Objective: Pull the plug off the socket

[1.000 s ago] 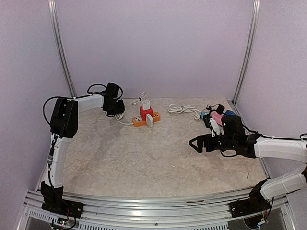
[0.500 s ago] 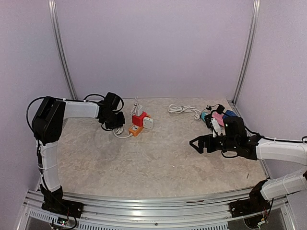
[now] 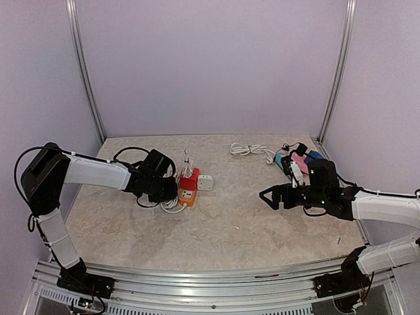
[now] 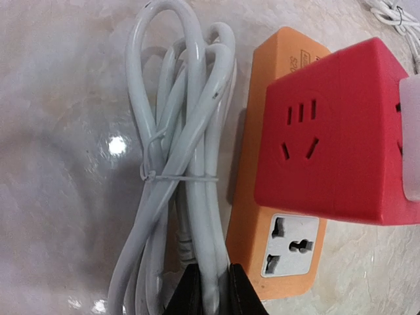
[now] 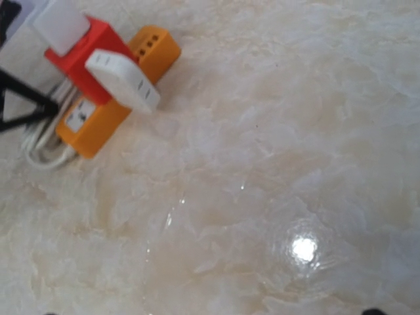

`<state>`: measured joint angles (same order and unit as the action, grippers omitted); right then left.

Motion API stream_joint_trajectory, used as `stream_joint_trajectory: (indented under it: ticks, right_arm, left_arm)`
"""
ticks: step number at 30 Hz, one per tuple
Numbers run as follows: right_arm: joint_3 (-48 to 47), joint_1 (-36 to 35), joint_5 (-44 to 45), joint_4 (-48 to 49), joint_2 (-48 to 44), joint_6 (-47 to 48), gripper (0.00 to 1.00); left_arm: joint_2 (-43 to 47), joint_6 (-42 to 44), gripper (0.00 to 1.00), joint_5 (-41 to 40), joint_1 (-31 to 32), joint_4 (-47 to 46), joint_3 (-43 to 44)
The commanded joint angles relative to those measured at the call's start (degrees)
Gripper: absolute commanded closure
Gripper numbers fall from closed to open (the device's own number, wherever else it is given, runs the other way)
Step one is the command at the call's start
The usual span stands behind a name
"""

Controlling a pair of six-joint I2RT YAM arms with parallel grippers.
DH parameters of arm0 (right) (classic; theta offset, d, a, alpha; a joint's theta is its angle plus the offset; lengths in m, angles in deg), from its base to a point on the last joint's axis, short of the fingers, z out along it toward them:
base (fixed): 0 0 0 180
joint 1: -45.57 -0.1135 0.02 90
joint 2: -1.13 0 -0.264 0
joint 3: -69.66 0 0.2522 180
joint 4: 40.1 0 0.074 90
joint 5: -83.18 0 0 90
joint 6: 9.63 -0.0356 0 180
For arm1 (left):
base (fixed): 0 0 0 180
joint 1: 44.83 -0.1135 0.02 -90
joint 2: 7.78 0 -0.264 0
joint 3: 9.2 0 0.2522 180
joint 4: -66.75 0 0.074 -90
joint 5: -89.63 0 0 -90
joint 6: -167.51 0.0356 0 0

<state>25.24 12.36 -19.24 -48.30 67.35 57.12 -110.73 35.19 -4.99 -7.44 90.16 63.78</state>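
An orange power strip [image 3: 188, 195] lies left of centre, with a red cube adapter [image 3: 190, 178] plugged into it and a white plug [image 3: 206, 182] at the cube's right side. In the left wrist view, the strip [image 4: 275, 216] and red cube [image 4: 335, 131] lie right of the strip's tied white cord bundle [image 4: 190, 151]. My left gripper [image 4: 209, 292] is shut on that cord; it also shows in the top view [image 3: 172, 190]. My right gripper [image 3: 266, 195] is open and empty, right of centre, apart from the strip. Its wrist view shows the strip [image 5: 105, 111], cube [image 5: 82, 49] and white plug [image 5: 125, 80] at top left.
A heap of coloured plugs and adapters [image 3: 298, 161] lies at the back right behind my right arm. A loose white cable [image 3: 248, 150] lies at the back. Metal frame posts stand at both back corners.
My left gripper has dragged the cord, power strip and adapters toward the front and turned the strip lengthwise. The right arm has barely moved.
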Motion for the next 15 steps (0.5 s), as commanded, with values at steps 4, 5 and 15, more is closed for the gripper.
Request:
stream_joint_trajectory:
  ticks: [4,5,15]
  right_arm:
    - [1.28,-0.63,-0.71,0.41,-2.56,-0.35,0.00]
    - [1.36,-0.67,-0.84,0.41,-2.77,-0.39,0.00]
    - [3.08,-1.62,-3.73,0.99,-5.51,2.20,0.02]
  left_arm:
    - [2.94,-3.57,0.86,6.98,8.67,5.93,-5.60]
    - [3.05,-3.77,0.86,6.99,9.76,6.25,-5.56]
    - [4.34,-7.33,0.86,10.56,17.53,6.24,-10.19]
